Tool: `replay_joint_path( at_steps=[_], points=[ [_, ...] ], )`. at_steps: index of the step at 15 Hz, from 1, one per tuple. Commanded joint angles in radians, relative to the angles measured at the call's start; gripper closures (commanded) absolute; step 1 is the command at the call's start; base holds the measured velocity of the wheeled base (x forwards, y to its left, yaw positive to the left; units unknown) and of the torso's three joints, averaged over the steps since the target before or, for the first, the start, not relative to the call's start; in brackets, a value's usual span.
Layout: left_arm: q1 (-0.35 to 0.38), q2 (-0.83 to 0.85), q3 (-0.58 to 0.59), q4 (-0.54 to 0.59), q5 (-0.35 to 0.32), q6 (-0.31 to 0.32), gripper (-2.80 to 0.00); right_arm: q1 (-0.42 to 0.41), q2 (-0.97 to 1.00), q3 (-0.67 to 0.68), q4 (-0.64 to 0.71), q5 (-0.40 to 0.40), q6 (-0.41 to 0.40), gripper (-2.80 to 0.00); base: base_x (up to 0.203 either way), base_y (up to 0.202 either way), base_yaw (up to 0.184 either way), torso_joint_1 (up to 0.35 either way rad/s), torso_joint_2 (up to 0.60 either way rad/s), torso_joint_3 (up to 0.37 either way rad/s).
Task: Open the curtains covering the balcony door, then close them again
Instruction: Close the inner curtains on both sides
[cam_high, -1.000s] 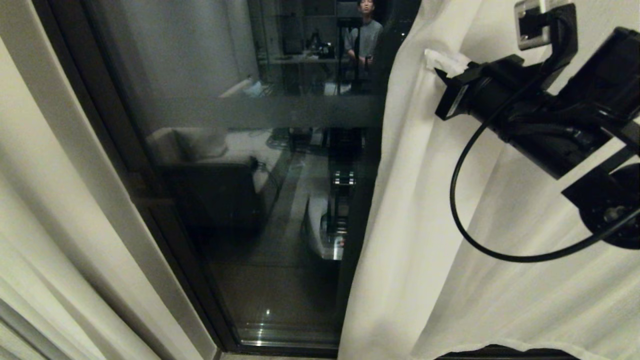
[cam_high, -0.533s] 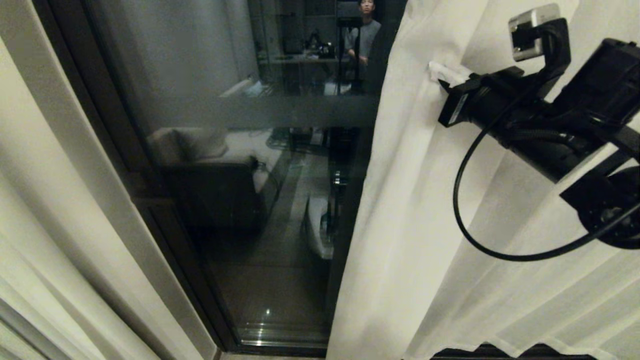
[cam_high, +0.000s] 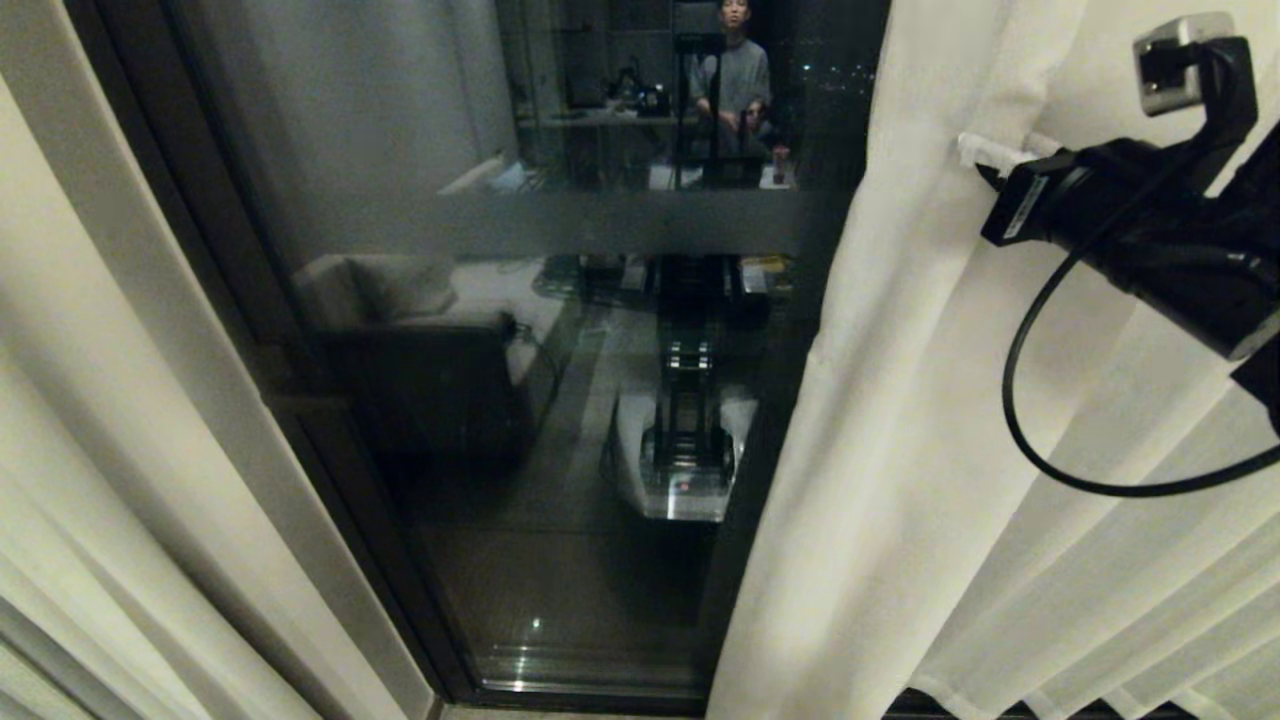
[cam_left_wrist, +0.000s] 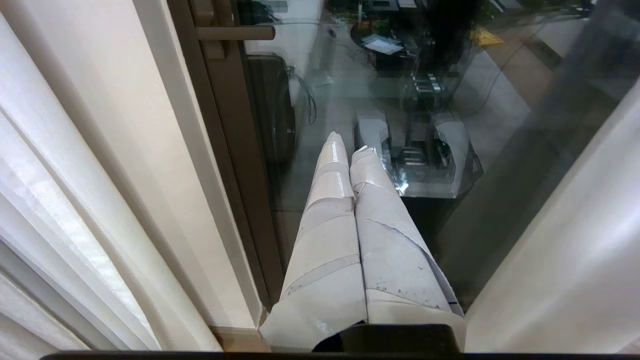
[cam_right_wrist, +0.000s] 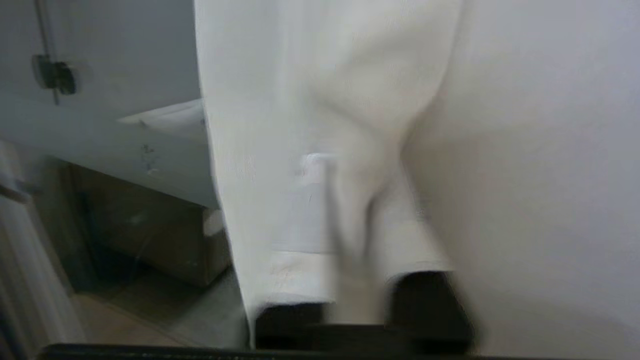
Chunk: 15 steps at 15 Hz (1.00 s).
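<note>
1. Curtains (cam_high: 900, 420): cream woven panels. One hangs along the head view's right side, its straight hemmed edge falling from top centre-right down to the floor line; the other (cam_high: 90, 480) runs down the left edge.
2. Balcony door (cam_high: 520, 400): dark-framed glass, exposed between the two panels. The pane reflects a room interior, an armchair, the robot's base and a seated person.
3. Right gripper (cam_high: 985, 160): upper right of the head view, at the end of a black arm with a looping cable. Its white-wrapped fingertips (cam_high: 975, 150) press into the right panel just inside the hemmed edge. In the right wrist view the fingers (cam_right_wrist: 310, 210) stand narrowly apart with a fold of curtain (cam_right_wrist: 350, 125) lying between and over them; whether the fabric is pinched cannot be told, as that view is blurred.
4. Left gripper (cam_left_wrist: 352, 150): seen in the left wrist view only, its white-taped fingers pressed together with nothing between them. It points at the glass (cam_left_wrist: 450, 100), between the two panels and apart from the left one (cam_left_wrist: 100, 175).
</note>
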Motion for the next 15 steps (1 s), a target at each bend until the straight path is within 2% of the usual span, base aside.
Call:
replay_joint_path(
  at_steps=[1, 5, 13, 15],
  points=[
    [0.000, 0.000, 0.000, 0.000, 0.001, 0.000, 0.00, -0.007, -0.028, 0.010, -0.012, 0.000, 0.000, -2.80, 0.000, 0.000, 0.000, 0.000, 0.00, 0.000],
    [0.000, 0.000, 0.000, 0.000, 0.001, 0.000, 0.00, -0.008, -0.124, 0.085, -0.005, -0.002, 0.005, -2.80, 0.000, 0.000, 0.000, 0.000, 0.00, 0.000],
    [0.000, 0.000, 0.000, 0.000, 0.001, 0.000, 0.00, -0.012, -0.666, 0.519, 0.135, 0.001, 0.006, -2.80, 0.000, 0.000, 0.000, 0.000, 0.00, 0.000],
    [0.000, 0.000, 0.000, 0.000, 0.001, 0.000, 0.00, -0.012, -0.746, 0.588, 0.182, -0.003, 0.005, -2.80, 0.000, 0.000, 0.000, 0.000, 0.00, 0.000]
  ],
)
